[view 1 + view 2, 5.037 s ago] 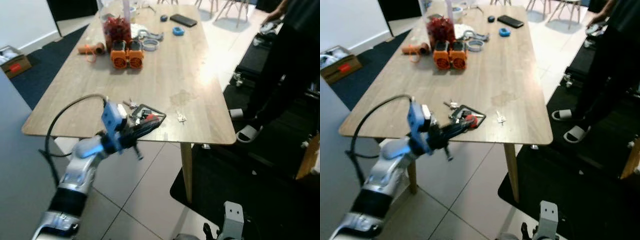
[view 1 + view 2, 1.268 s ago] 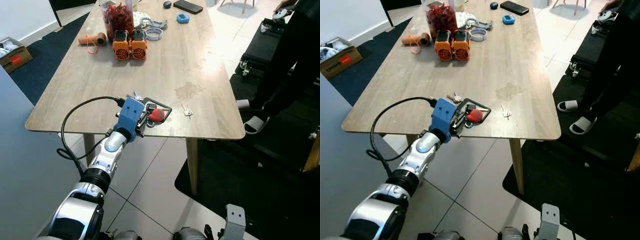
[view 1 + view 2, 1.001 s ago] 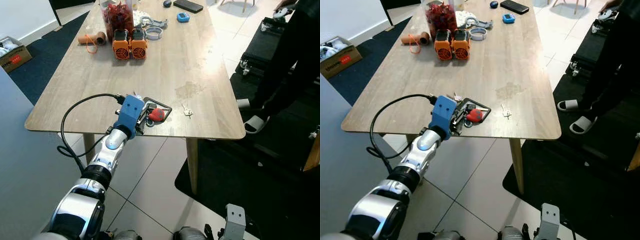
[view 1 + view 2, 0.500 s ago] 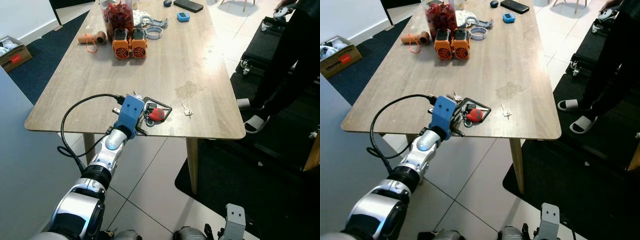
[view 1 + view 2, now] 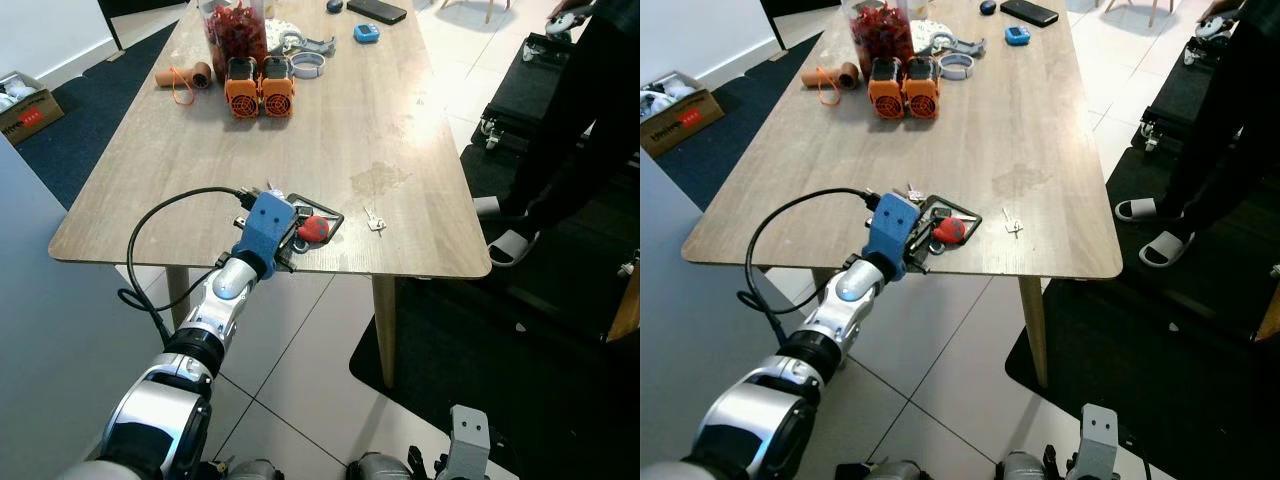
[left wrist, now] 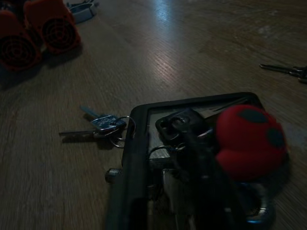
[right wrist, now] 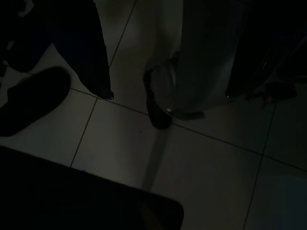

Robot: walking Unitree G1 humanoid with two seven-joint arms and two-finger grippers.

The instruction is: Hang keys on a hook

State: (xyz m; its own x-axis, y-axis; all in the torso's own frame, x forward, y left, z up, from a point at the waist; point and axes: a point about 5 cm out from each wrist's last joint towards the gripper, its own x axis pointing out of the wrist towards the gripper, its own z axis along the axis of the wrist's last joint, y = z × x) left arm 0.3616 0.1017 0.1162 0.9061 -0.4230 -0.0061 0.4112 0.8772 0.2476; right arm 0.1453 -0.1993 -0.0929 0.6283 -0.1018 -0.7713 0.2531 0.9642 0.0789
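Observation:
A bunch of keys with a red ball fob (image 5: 315,228) and a black fob lies in a small black frame tray (image 5: 338,216) near the wooden table's front edge. My left gripper (image 5: 296,236), under its blue wrist block, reaches over that tray. In the left wrist view the red fob (image 6: 249,139) sits to one side, and the left gripper (image 6: 160,148) is open, its black fingers (image 6: 206,182) lying over the bunch. A small loose key set (image 6: 98,125) rests just outside the tray rim (image 6: 192,99). My right arm (image 5: 465,440) hangs idle low down.
Another small key (image 5: 374,221) lies to the right of the tray. Orange parts (image 5: 260,88), a jar (image 5: 232,30), tape rolls and a phone (image 5: 377,12) sit at the table's far end. A person in dark clothes and slippers (image 5: 515,245) stands at the right.
Five seconds ago my left gripper hung in front of the table edge; it has since come down and moved forward over the tray. Over the last second it edged slightly farther in.

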